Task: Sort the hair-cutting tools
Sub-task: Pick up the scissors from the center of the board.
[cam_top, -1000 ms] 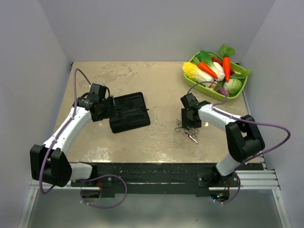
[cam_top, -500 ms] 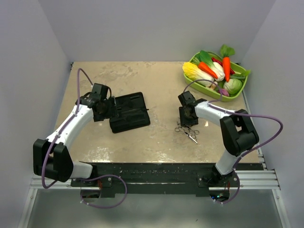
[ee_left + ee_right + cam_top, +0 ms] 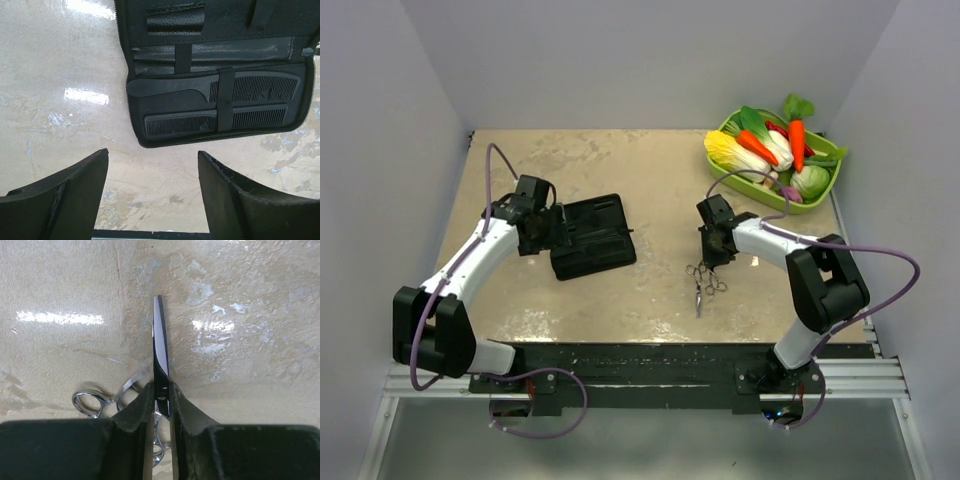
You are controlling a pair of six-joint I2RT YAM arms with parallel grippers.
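Right jaws clamped on one scissors (image 3: 160,340) at its pivot | second scissors (image 3: 89,391) just beside on worktop (image 3: 250,300), I see only its rings | left jaws apart, empty | two combs, handled comb (image 3: 170,87) and straight comb (image 3: 180,124), strapped in open case (image 3: 225,20), top cut off

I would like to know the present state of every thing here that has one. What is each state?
case, open, flat on the table.
handled comb, strapped inside the case.
straight comb, strapped inside the case.
left gripper, fingers open, empty.
right gripper, fingers shut on the held scissors.
held scissors, blades closed.
second scissors, lying free on the table.
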